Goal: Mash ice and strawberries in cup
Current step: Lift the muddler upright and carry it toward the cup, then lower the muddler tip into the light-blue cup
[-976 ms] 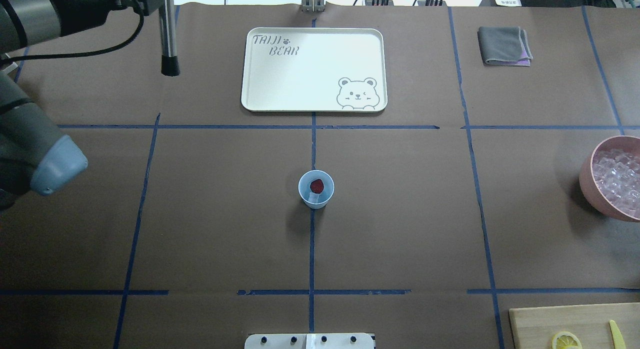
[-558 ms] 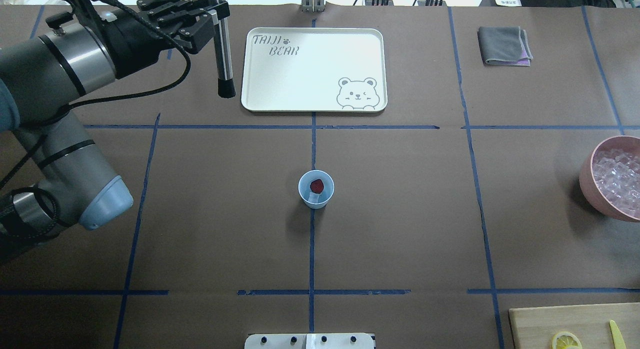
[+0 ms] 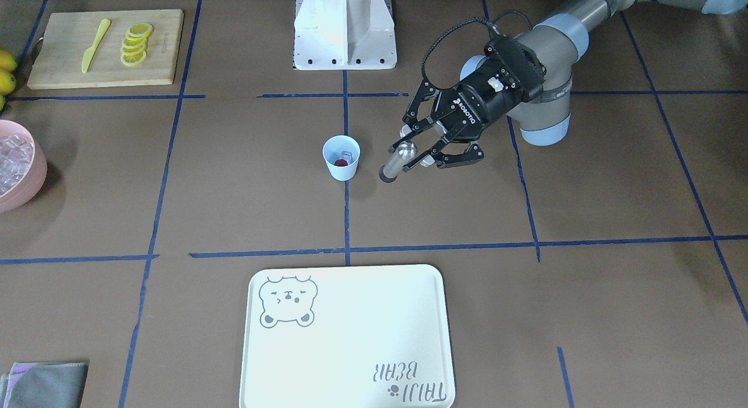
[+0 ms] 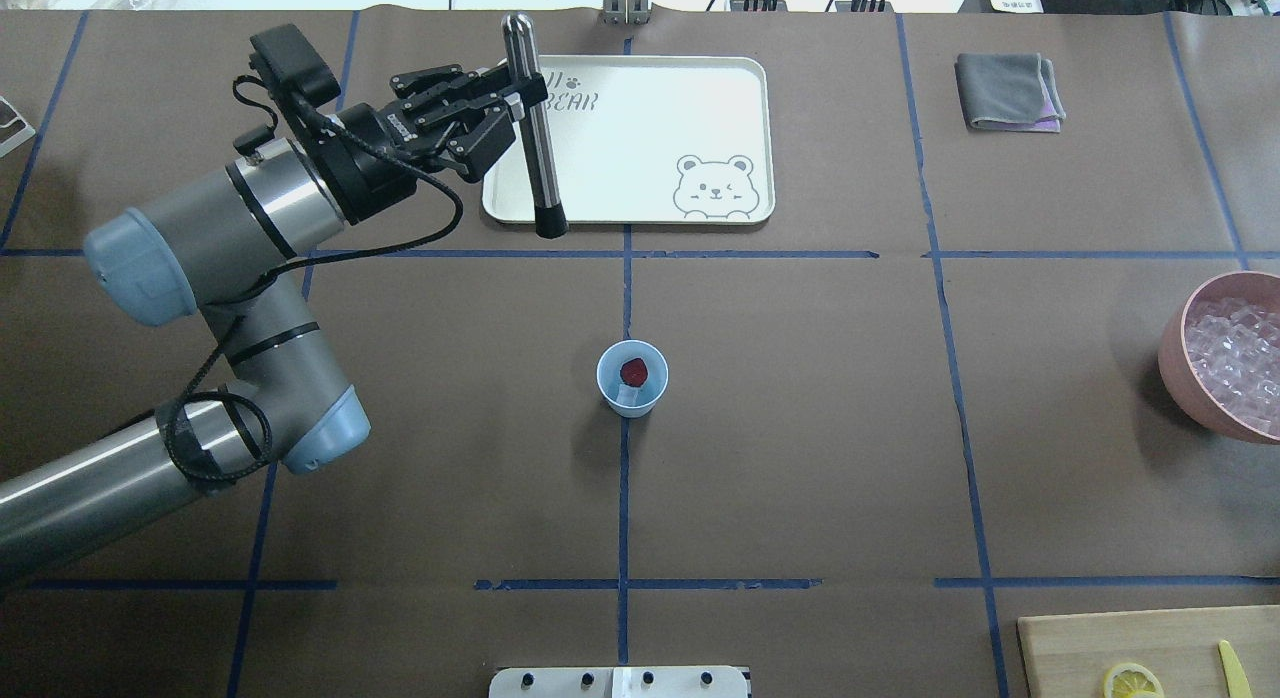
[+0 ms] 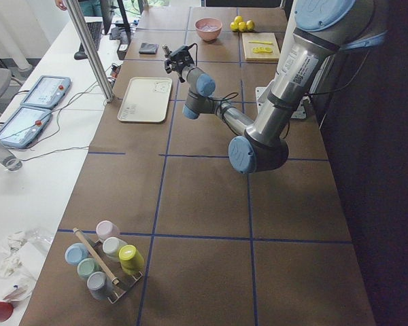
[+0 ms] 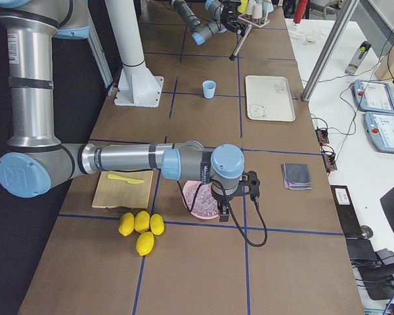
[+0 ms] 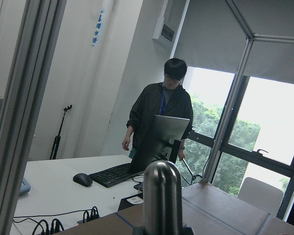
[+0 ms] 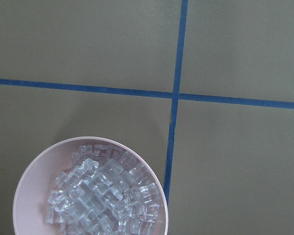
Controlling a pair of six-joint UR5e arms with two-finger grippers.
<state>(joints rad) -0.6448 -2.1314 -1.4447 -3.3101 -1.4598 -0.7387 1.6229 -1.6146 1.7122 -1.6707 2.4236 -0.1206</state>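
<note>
The pale-blue cup [image 4: 632,379] [image 3: 340,157] stands upright at the table's middle, with a red strawberry [image 4: 633,371] [image 3: 340,161] inside it. Something pale lies beside the berry; I cannot tell whether it is ice. Ice [image 4: 1235,363] [image 8: 103,196] fills the pink bowl [image 4: 1172,353] at the right edge. My left gripper [image 4: 515,93] [image 3: 418,156] is shut on a silver masher rod [image 4: 538,148] with a black tip, held in the air to the left of the cup. The right arm [image 6: 226,169] hovers over the bowl; its fingers are open.
A white bear tray [image 4: 650,178] lies beyond the cup. A grey cloth [image 4: 1008,91] lies far right. A cutting board [image 3: 64,69] holds lemon slices [image 3: 135,42] and a yellow knife [image 3: 94,44]. Whole lemons [image 6: 141,226] lie near the bowl. A person [image 7: 161,117] stands beyond the table.
My left arm has swung in from the far left toward the cup, carrying the rod rightward. The cup and its berry have not moved.
</note>
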